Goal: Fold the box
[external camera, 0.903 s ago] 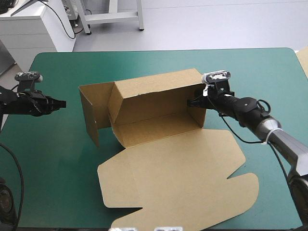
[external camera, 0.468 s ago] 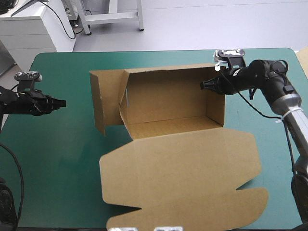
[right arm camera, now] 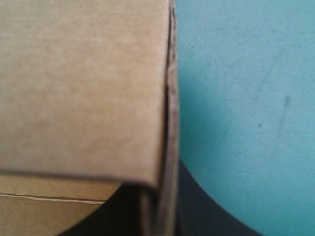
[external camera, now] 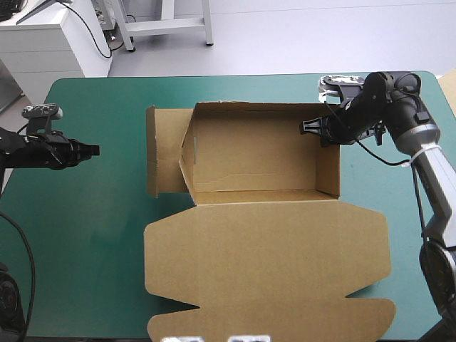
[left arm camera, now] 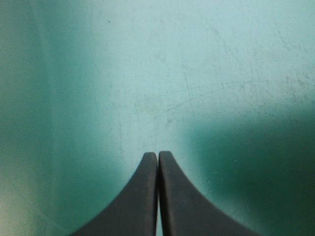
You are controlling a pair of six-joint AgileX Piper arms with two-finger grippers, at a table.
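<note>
The right claw (external camera: 312,128) is pinched almost closed on the right end wall (external camera: 328,165) of the box (external camera: 256,167), with the board sandwiched between its black fingers (right arm camera: 199,216). The box sits mid-tabletop as an open tray. Its lid (external camera: 267,260) lies flat on the near side, and its left end flap (external camera: 152,160) stands splayed outward, not yet tucked. The grip should probably hold that wall upright and square without crushing the board's edge, steadying the tray. Well to the left of the box, the left claw (external camera: 91,149) is pressed closed on nothing above the teal-green tabletop (external camera: 85,228).
</note>
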